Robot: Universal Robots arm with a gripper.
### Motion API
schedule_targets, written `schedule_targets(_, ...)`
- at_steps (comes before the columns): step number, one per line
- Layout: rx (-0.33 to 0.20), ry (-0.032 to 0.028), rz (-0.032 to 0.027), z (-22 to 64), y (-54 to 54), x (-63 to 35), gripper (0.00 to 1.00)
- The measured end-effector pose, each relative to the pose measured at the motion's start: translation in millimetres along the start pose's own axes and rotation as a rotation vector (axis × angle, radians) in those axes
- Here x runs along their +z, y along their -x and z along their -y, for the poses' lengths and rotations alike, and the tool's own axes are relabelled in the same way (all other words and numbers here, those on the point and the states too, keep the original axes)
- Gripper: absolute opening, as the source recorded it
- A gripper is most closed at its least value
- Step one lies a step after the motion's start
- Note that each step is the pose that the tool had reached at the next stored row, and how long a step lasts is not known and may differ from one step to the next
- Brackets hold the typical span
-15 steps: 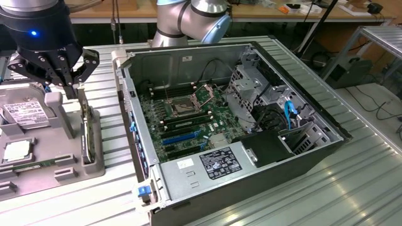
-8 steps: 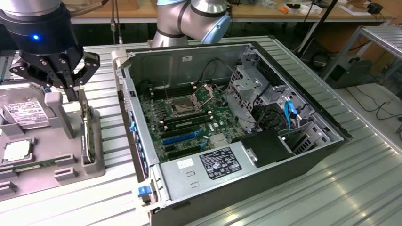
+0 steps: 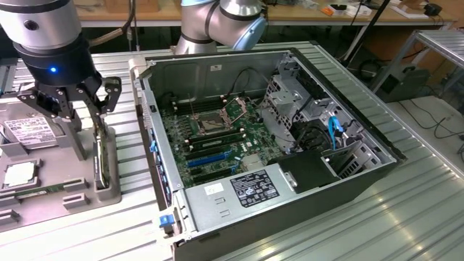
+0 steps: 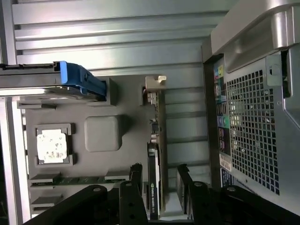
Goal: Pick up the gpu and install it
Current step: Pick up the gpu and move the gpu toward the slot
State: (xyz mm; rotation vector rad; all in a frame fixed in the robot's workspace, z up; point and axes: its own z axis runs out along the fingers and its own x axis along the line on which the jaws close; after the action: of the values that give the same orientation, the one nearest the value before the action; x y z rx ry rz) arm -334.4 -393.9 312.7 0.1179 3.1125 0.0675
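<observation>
1. Two fingers point(image 4: 136, 177) of the claw point(image 3: 91, 109) are spread wide, one on each side of the gpu point(image 4: 157, 136). The wrist view shows a small gap on both sides, so nothing is pinched.
2. The gpu point(image 3: 102, 155) stands on its edge in a slot of the gray tray point(image 3: 76, 202), right under the claw and running away from it. The silver bracket point(image 4: 154, 83) is at the end farthest from the claw.
3. On one side of the claw, in the same tray:
   - a hard drive point(image 3: 29, 133) with a white label, and a blue piece on it in the wrist view point(image 4: 79, 82)
   - a CPU point(image 3: 18, 174) in its own pocket
   - a memory stick point(image 3: 43, 190) lying flat
4. On the other side of the claw, just beside the tray, is the PC case point(image 3: 348, 179). It lies on its side with the panel off and the green motherboard point(image 3: 217, 136) facing up.
5. The gpu is in the tray, not in the case.
</observation>
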Motion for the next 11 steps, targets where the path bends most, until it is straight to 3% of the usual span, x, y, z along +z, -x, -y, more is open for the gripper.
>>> schedule_targets(4,0.000,0.0000,0.0000,1.3,-1.7,25.6,0.42)
schedule_targets(11,0.000,-0.0001,0.0000,19.8,-1.8,51.7,0.42)
